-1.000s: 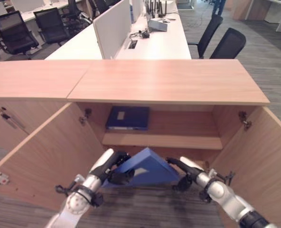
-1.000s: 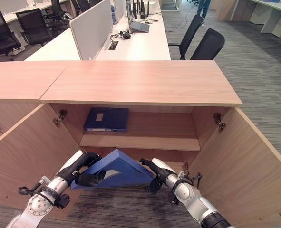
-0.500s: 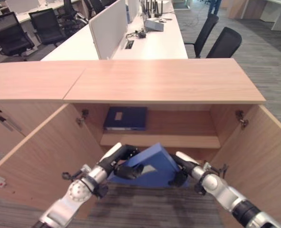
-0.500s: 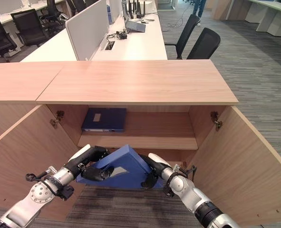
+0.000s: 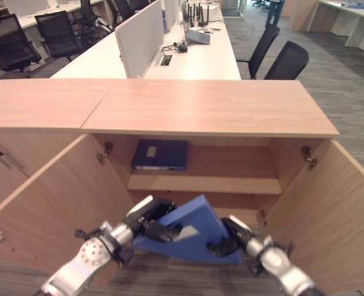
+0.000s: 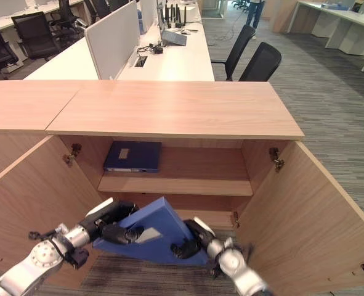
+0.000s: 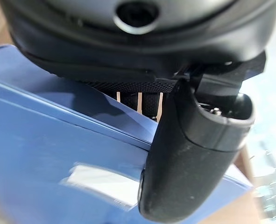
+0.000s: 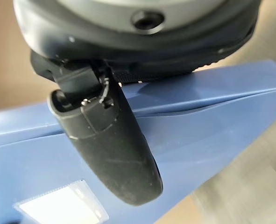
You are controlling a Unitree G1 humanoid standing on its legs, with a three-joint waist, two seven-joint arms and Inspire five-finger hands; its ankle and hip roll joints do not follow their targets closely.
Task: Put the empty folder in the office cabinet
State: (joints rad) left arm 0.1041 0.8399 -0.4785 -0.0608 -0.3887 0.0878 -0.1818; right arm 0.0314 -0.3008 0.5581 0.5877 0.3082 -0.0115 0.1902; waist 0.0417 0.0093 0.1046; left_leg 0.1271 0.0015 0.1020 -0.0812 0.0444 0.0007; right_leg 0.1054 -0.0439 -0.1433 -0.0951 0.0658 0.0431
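Blue folder (image 5: 191,231) held tilted in front of the lower compartment of the open wooden cabinet (image 5: 212,111), one corner up, w/ both hands on it. Left hand (image 5: 152,221) grips the folder's left edge: thumb (image 7: 189,154) lies across the front face beside the white label pocket (image 7: 98,184), fingers curled behind the edge, so it's pinched betw. thumb & fingers. Right hand (image 6: 191,240) is still closing on the right edge: thumb (image 8: 112,149) over the blue face, label corner (image 8: 58,207) just beside it, fingers round the back. Folder's lower edge hangs well above the carpet floor (image 6: 151,277), at the cabinet's mouth, below the shelf (image 5: 203,183). On that shelf, left side, a second dark blue folder (image 5: 160,153) lies flat. Both cabinet doors swung wide: left door (image 5: 58,203), right door (image 5: 329,216). Behind the cabinet: white desks w/ divider panel (image 5: 138,34) & black office chairs (image 5: 286,58).
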